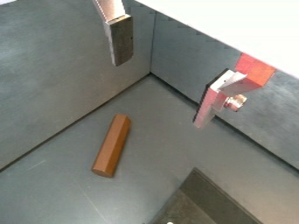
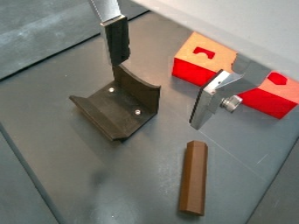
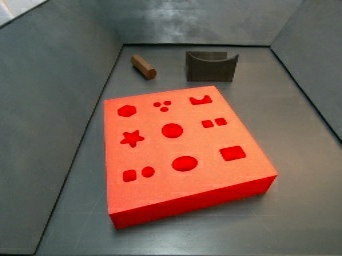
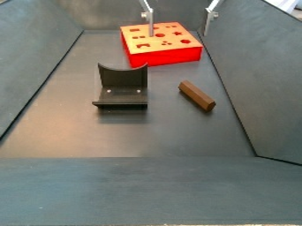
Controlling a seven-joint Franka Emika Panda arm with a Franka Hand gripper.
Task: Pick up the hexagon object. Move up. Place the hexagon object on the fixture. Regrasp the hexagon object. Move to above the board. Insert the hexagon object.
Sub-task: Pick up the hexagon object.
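Note:
The hexagon object [image 2: 194,178] is a reddish-brown peg lying flat on the grey floor; it also shows in a wrist view [image 1: 112,146] and in both side views [image 3: 144,66] [image 4: 196,95]. The fixture [image 2: 117,109] [image 3: 210,66] [image 4: 120,86] is a dark block with a curved notch, standing beside the peg. The red board [image 3: 181,140] with shaped recesses lies apart from both [image 4: 162,42]. My gripper [image 2: 158,93] is open and empty, held high above the floor; its fingertips [image 4: 147,13] show only at the frame's edge in a side view. It also shows in a wrist view [image 1: 162,92].
Grey sloping walls [image 3: 80,60] enclose the floor on all sides. A corner of the board [image 1: 254,70] shows behind one finger. Bare floor [image 4: 141,150] lies in front of the fixture.

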